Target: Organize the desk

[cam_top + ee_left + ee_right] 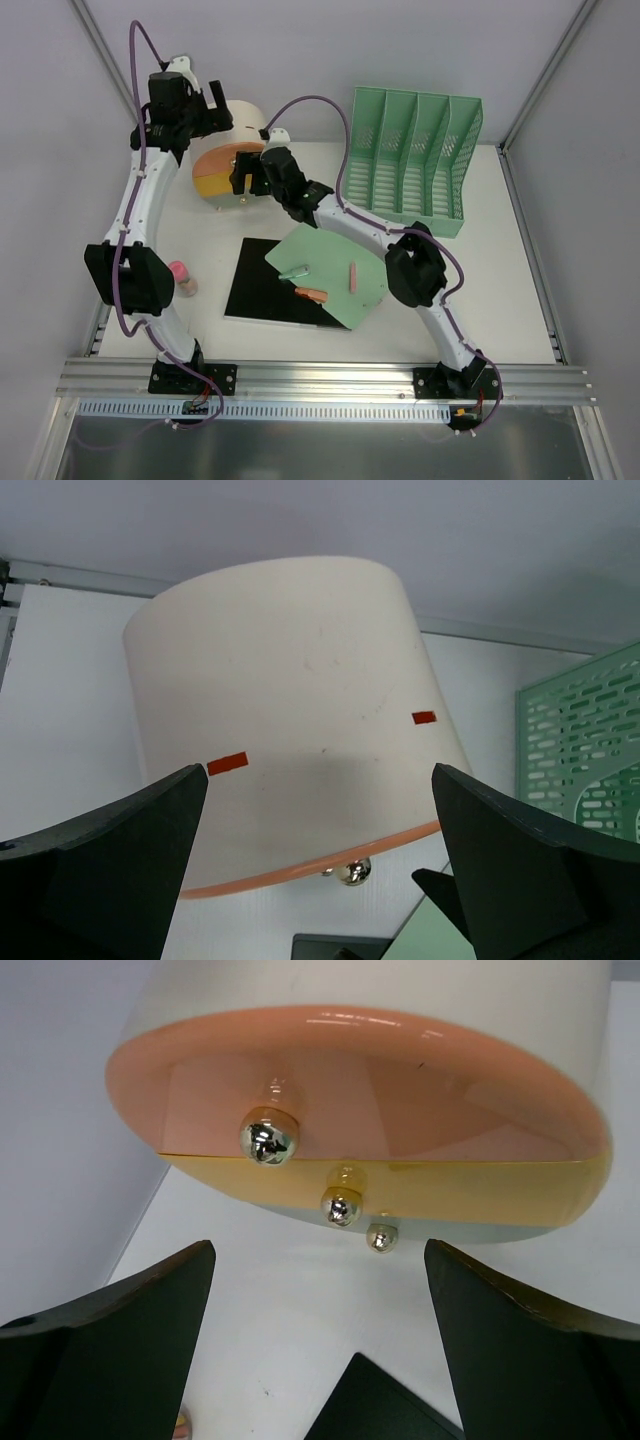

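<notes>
Desk [500, 300], white worktop; we judge it barely sorted. Far left corner: cream round drawer box [235, 150], pink and yellow fronts with gold knobs [268, 1138]. Far right corner: green file rack [415, 165], in which we see no papers. Middle, towards the front edge: black sheet [260, 285] overlapped by a green sheet [335, 255] carrying three loose pen-like pieces. Left edge: small pink bottle [181, 277]. Left gripper [318, 780] is spread wide above the box and right gripper [320, 1250] is spread wide facing the knobs; both hold nothing. Outstanding, we reckon: sheets, loose pieces, bottle.

One drawer box [228, 165], one green rack [415, 165], one black sheet [262, 285].
</notes>
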You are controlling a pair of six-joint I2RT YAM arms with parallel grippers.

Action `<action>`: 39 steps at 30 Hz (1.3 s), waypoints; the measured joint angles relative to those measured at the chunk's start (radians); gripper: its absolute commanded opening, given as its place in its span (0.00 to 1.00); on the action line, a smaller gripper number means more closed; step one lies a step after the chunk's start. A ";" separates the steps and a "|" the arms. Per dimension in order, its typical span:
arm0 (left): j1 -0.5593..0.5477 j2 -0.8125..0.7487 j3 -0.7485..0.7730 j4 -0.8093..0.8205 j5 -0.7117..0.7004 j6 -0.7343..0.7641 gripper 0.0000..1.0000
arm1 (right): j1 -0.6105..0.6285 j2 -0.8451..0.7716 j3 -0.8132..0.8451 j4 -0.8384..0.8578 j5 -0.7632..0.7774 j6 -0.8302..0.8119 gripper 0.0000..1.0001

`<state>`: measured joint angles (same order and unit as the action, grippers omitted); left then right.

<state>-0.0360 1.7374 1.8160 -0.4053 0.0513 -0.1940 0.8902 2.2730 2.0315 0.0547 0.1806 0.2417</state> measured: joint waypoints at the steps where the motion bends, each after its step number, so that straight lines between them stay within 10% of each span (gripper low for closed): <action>1: -0.005 0.009 0.018 -0.001 -0.007 -0.001 0.99 | 0.000 -0.002 0.000 0.001 0.010 -0.004 0.92; 39: -0.061 0.102 -0.013 0.057 -0.167 0.000 0.96 | 0.006 0.065 0.180 0.014 0.053 0.014 0.73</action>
<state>-0.0975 1.8397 1.8034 -0.3485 -0.1158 -0.1944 0.8967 2.3383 2.2116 0.0685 0.2333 0.2554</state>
